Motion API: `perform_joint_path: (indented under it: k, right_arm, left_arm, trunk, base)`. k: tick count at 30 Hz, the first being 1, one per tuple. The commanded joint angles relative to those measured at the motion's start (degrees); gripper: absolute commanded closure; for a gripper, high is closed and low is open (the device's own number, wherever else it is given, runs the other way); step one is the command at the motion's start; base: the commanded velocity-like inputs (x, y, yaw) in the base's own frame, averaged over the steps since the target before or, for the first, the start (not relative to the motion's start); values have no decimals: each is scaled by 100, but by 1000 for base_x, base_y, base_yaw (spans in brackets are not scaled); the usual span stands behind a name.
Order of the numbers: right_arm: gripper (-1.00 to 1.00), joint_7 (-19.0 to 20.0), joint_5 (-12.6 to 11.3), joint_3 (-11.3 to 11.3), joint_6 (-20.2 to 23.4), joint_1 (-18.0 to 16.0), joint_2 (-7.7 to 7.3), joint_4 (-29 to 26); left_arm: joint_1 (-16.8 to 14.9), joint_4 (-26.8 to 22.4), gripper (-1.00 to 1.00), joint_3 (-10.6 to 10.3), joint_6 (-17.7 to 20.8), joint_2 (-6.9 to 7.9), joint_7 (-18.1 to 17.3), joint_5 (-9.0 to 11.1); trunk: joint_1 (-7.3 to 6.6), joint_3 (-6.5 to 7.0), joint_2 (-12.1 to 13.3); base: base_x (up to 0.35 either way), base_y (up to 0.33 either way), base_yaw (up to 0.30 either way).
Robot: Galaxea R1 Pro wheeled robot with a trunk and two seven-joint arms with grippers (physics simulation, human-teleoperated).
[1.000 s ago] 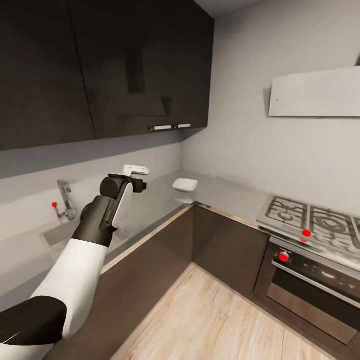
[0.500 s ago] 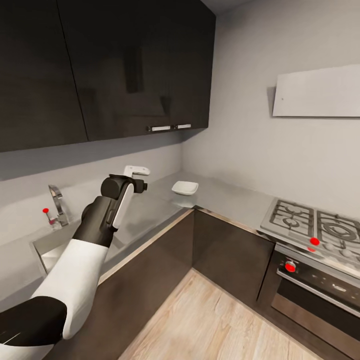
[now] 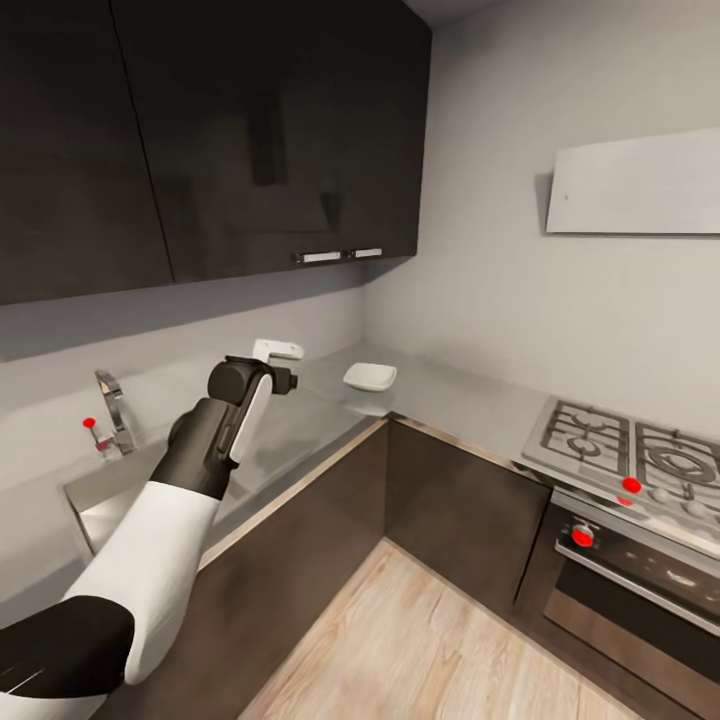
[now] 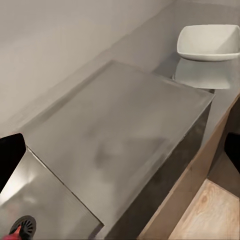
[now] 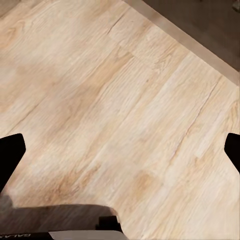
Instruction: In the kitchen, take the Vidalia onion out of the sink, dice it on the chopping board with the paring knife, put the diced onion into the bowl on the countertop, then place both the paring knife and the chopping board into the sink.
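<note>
My left gripper [image 3: 277, 351] hangs open over the grey countertop [image 3: 300, 425], between the sink [image 3: 95, 495] and the white bowl [image 3: 370, 376]. In the left wrist view its dark fingertips [image 4: 10, 155] stand wide apart with nothing between them. That view looks down on the countertop [image 4: 125, 130], the bowl [image 4: 207, 42] and a corner of the sink [image 4: 40, 200]. A small red thing [image 4: 15, 233] lies by the drain, cut by the picture's edge; I cannot tell if it is the Vidalia onion. The chopping board and paring knife are out of view. My right gripper [image 5: 120, 152] is open over the wooden floor.
A chrome tap [image 3: 110, 395] with a red knob [image 3: 90, 423] stands behind the sink. Dark wall cabinets [image 3: 200, 140] hang above the counter. A gas hob [image 3: 630, 450] and an oven [image 3: 640, 570] stand at the right. Wooden floor [image 3: 430, 650] fills the corner.
The camera moved a little closer to the counter, then held still. My left gripper has sunk slightly toward the countertop. Both grippers stay open.
</note>
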Motion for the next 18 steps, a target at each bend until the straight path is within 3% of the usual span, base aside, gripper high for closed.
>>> perform_joint_path:
  k: [1,9,18]
  right_arm:
    - [-100,-33,60,-35,-5,-2,1,7]
    - [-100,105,59,-35,791,6,5,9]
    - [-100,140,54,-28,915,25,8,14]
  left_arm:
    - [-2,20,-100,-8,18,-2,43,39]
    - [4,143,-100,-12,17,-25,41,39]
    - [7,150,-100,-16,16,-26,41,39]
  trunk:
    - [4,-3,-4]
    - [4,-3,-4]
    - [4,-3,-4]
  base:
    - [176,0,0]
    - [296,0,0]
    - [327,-25,0]
